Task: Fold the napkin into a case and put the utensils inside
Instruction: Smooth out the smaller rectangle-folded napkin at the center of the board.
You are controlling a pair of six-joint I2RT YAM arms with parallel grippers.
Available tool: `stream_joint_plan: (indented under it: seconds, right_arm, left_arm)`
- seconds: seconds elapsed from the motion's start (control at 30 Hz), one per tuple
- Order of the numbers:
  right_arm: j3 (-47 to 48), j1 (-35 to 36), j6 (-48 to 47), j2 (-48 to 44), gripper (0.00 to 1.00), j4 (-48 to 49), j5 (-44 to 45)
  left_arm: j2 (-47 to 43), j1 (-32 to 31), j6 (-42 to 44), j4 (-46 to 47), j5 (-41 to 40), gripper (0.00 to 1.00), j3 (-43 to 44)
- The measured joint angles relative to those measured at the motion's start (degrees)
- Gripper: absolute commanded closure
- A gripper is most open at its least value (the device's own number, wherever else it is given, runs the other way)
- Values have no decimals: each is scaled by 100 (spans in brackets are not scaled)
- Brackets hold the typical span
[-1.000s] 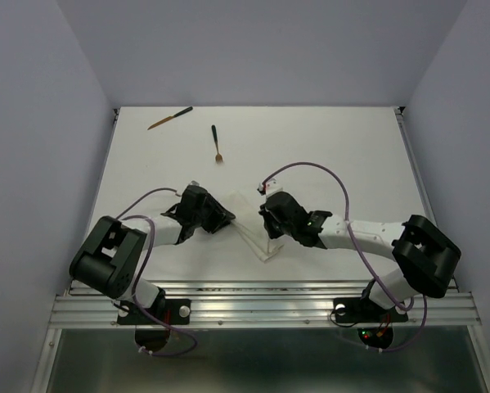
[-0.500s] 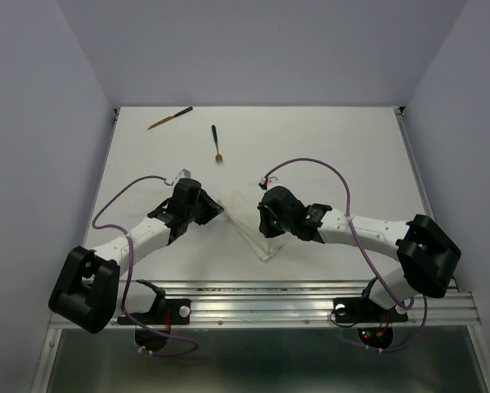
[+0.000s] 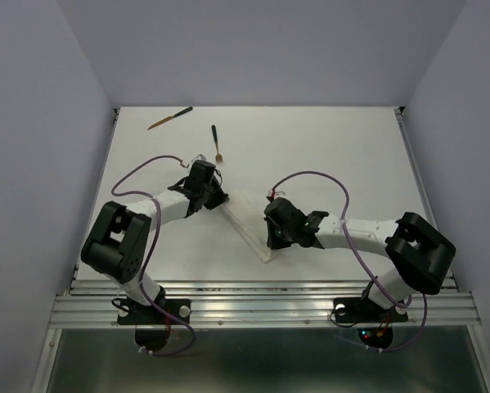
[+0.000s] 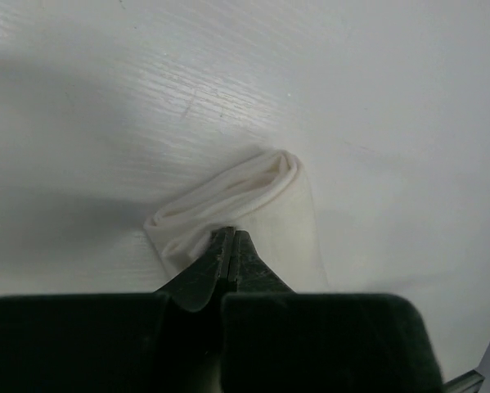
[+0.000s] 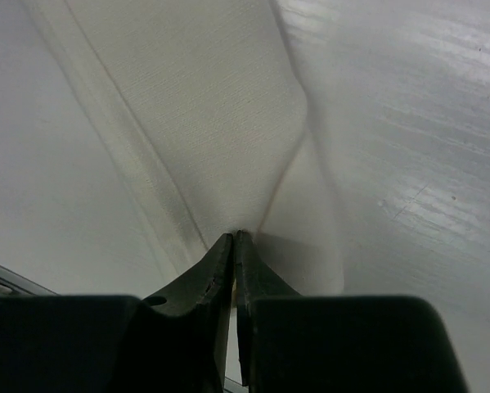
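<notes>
Left pincer [image 4: 232, 239], right pincer [image 5: 234, 240] each clamped tight on napkin [image 4: 269, 205].

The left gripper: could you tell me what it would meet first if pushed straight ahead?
The napkin, whose rolled end lies right at the left gripper; beyond it only bare table shows, though depth is unclear.

Left arm [image 3: 164, 210] and right arm [image 3: 367, 237] showing white links, bulky black joints; purple cables [image 3: 310, 173] looping over each; jaws tapering black, matte.
</notes>
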Motion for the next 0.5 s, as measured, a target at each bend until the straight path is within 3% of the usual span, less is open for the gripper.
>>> stream_joint_plan:
  seconds: [0.27, 0.5]
  right_arm:
    - [-79, 9, 68, 319, 90, 328, 249]
    - [11, -11, -131, 448, 89, 431, 1303]
  left_arm:
    - [660, 144, 144, 326, 57, 100, 98]
    - [638, 306, 199, 439, 101, 100, 0]
